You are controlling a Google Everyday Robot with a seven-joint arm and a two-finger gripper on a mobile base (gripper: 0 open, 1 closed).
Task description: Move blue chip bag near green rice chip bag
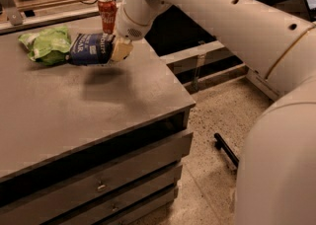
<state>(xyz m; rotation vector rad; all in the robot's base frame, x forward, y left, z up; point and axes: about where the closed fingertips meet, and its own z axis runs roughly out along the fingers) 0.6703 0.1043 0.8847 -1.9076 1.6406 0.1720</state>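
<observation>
On a grey work table (98, 105) with drawers, the robot's cream gripper (118, 50) clasps the right end of a dark navy glossy chip bag (91, 49), white lettering unreadable, lifted off the surface, its left end meeting a wrinkled light green snack bag (47, 45); 1 red soda can (107, 14) stands behind.

Dim overhead light leaves soft tabletop (59, 120) shadow under the end effector (118, 50) clamping the blue chip bag (90, 49).

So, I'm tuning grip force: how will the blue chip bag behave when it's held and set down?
Probably light: the end effector holds the blue chip bag by one end above the table without sagging. Its glossy film looks slippery and crushable.
</observation>
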